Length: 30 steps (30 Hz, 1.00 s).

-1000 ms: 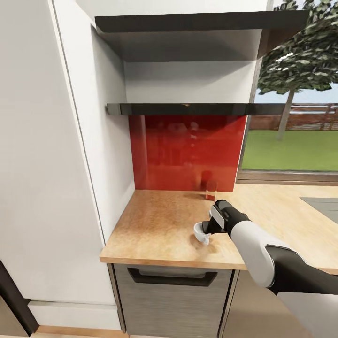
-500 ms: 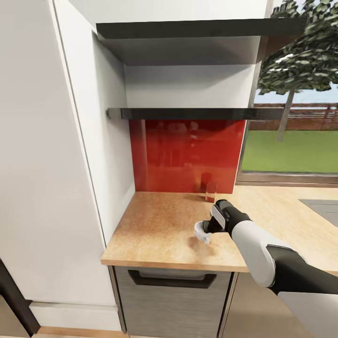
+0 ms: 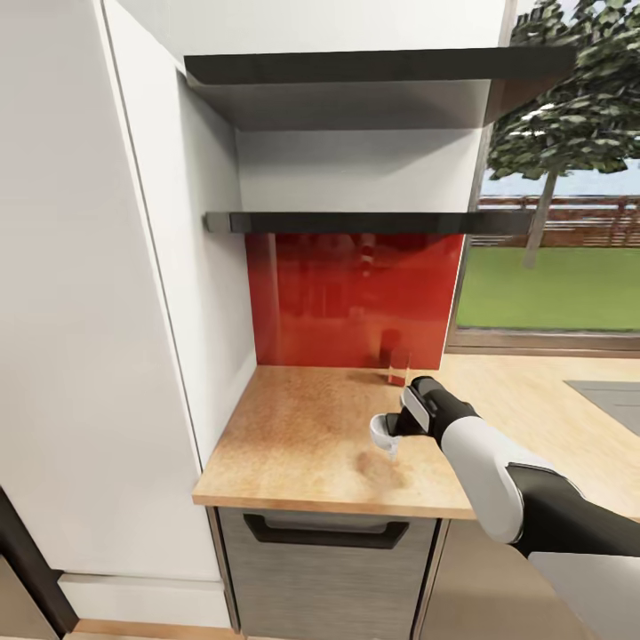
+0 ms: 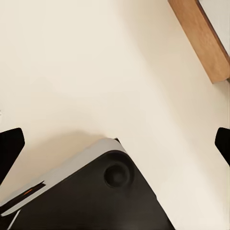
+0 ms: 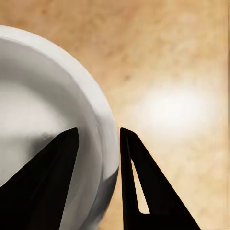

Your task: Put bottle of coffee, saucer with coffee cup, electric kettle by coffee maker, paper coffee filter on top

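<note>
My right gripper (image 3: 392, 430) is shut on the rim of the small white coffee cup (image 3: 381, 434) and holds it a little above the kitchen countertop (image 3: 293, 427); a shadow lies on the wood beneath it. In the right wrist view one black finger sits inside the coffee cup (image 5: 43, 120) and the other outside, so the right gripper (image 5: 98, 131) pinches the cup's wall over the countertop (image 5: 182, 57). The left gripper (image 4: 116, 143) is open wide, its fingertips at both sides of the picture. The black kitchen shelf (image 3: 356, 222) hangs above the red backsplash, with a second one (image 3: 373, 67) higher up.
A small clear glass-like jar (image 3: 398, 365) stands at the back of the counter against the red backsplash (image 3: 356, 293). A tall white cabinet wall (image 3: 89, 311) bounds the counter's left end. A grey drawer front (image 3: 324, 560) sits below. A window (image 3: 551, 267) opens at the right.
The whole head view has shifted slightly downward, so the camera moved. The right gripper has raised the cup a little off the countertop.
</note>
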Motion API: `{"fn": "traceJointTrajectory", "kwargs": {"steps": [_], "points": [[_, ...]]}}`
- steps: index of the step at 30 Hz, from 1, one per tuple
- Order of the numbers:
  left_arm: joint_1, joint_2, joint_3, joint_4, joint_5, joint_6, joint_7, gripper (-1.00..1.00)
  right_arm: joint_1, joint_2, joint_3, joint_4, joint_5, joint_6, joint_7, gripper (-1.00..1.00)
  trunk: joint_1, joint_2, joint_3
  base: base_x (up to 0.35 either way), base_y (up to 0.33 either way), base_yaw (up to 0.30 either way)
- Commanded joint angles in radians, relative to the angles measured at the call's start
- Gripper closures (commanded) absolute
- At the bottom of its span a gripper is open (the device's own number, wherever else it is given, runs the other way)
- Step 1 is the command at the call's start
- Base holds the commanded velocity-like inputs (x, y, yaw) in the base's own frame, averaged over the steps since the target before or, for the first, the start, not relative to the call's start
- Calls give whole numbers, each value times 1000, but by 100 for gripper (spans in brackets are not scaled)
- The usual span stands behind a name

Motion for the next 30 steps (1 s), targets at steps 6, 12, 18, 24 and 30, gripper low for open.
{"fn": "traceJointTrajectory", "kwargs": {"steps": [6, 12, 18, 24, 30], "points": [[0, 0, -1, -2, 10, 1, -8, -100, -1, -1, -8, -1, 6, -20, 0, 100, -23, 41, 18, 0, 0, 0], [0, 2, -2, -2, 11, 1, -8, -100, -1, -2, -7, -1, 6, -46, 2, 100, -46, 83, 36, 0, 0, 0], [0, 2, -1, -2, 9, 1, -8, -100, -1, 1, -6, -1, 7, -47, 2, 100, -69, 125, 55, 0, 0, 0], [0, 2, 0, -1, 18, 1, -8, -100, -1, 6, -4, -3, 13, -42, 2, 100, -92, 167, 74, 0, 0, 0], [0, 2, 0, 0, 22, 0, -8, -100, -1, 6, -3, -4, 13, -42, 2, 100, -115, 209, 93, 0, 0, 0]]}}
